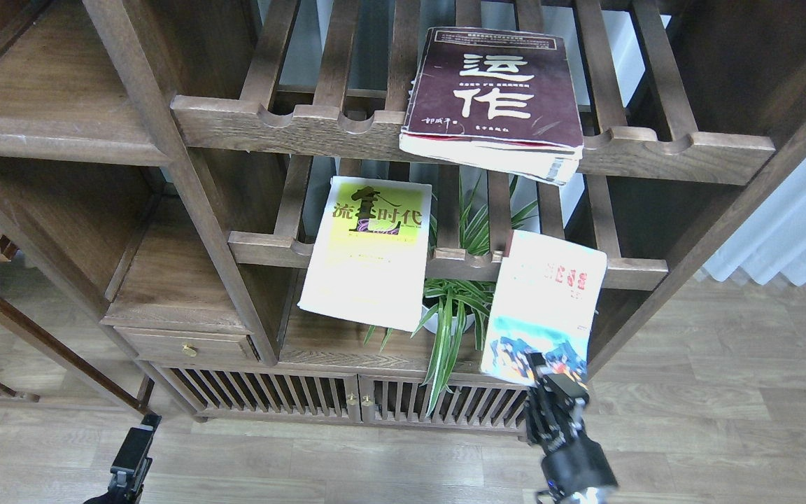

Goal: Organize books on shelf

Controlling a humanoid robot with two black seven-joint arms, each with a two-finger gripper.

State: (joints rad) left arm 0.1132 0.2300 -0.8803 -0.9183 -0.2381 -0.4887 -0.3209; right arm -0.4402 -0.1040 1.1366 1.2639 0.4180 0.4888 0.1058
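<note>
The thick maroon book (494, 91) with white characters lies on the upper slatted rack, overhanging its front rail. The yellow-green-and-white book (368, 252) leans over the lower rack's rail. My right gripper (553, 381) is shut on the bottom edge of the colourful "300" book (546, 301) and holds it in the air, tilted, in front of the lower rack's right end. Its cover is motion-blurred. Solid flat brown shelf boards sit at the upper left (46, 105) and lower left (165, 280). My left gripper (133, 451) is low at the bottom left, dark and small.
A spider plant (452, 308) in a white pot stands on the bottom board (333, 343), between the two lower books. Scalloped rack rails (291, 119) jut forward. A small drawer (186, 346) and slatted cabinet doors sit below. White curtain at far right.
</note>
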